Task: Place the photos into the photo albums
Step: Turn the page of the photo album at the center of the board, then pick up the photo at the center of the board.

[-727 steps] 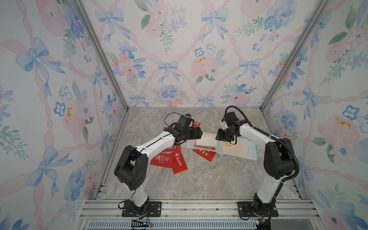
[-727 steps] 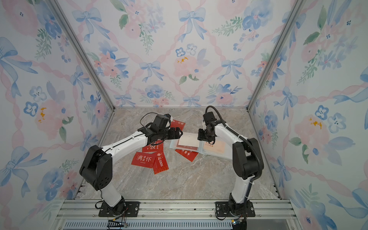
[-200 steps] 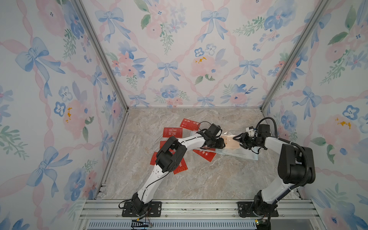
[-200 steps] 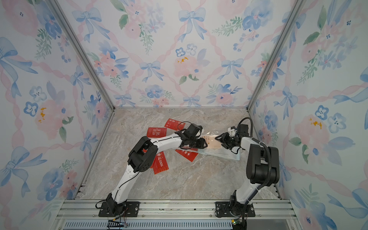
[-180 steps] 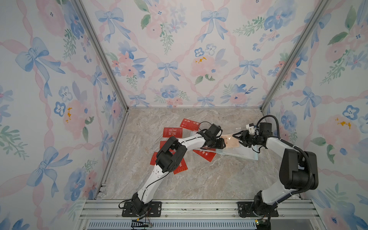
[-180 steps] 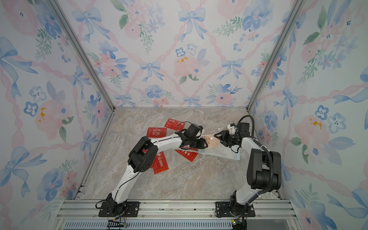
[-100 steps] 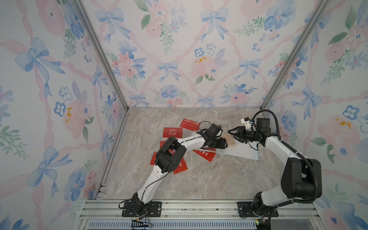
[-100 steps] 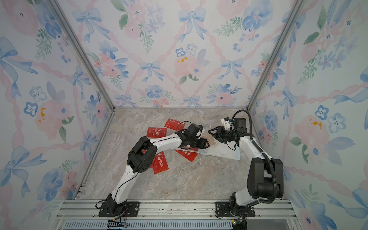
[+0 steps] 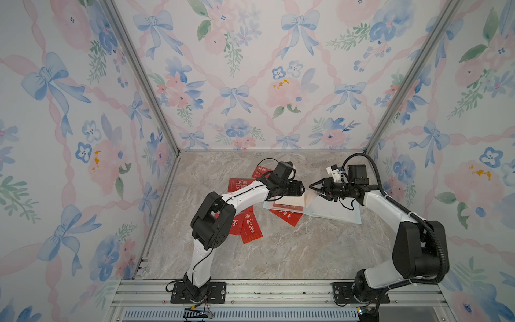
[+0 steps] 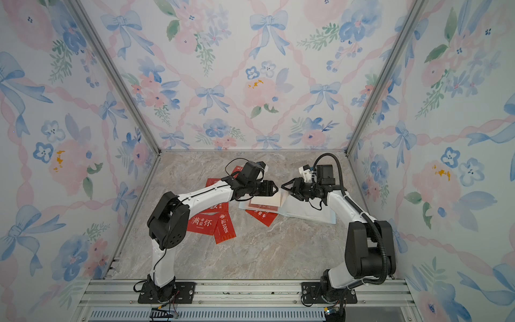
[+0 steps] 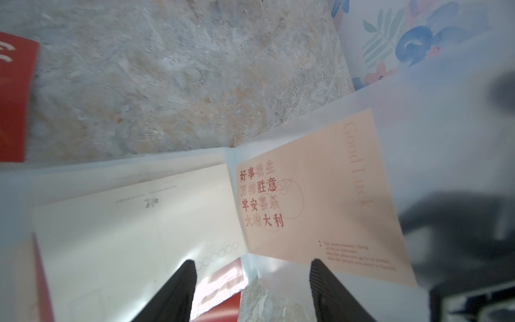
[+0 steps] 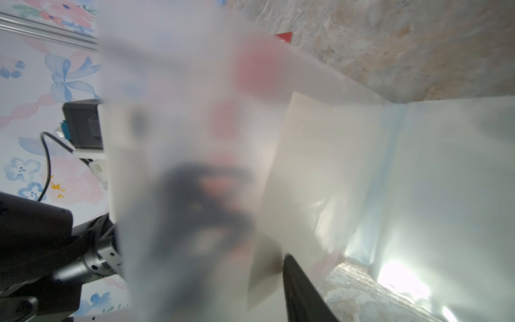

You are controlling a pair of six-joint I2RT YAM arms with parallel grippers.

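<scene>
Left pincer (image 11: 252,263) is spread wide with nothing between its fingers. It's low over the left half of the open album (image 9: 334,209), which lies on the worktop (image 9: 278,251) right of centre, toward the far side, between the two arms. Right pincer (image 9: 312,186) is up at the raised clear sleeve page (image 12: 181,111). That sheet blurs across its own camera and hides one finger, so I can't tell if it's pinching the page or just propping it.

Cream photo (image 11: 320,200) sits in that raised page. A whitish-backed photo (image 11: 139,237) lies on the left page, long axis left-right.

What the next move hangs on, I reckon: the loose red photos (image 9: 239,185) are all on the album's left side. The nearest red photo (image 9: 285,216) peeks out from under the album's near edge, and the pile is further left and nearer. Left arm is plainly closer, and the right one is busy with the page.

Readable stuff: the cream one says "Good Luck" down one side, plus characters I partly get: 胜意, 平安, 大利. The 100% photo (image 9: 250,227) reads 幸运100%, long axis roughly near-far. The neighbour photo (image 10: 203,221) shows 满 and 怀.
</scene>
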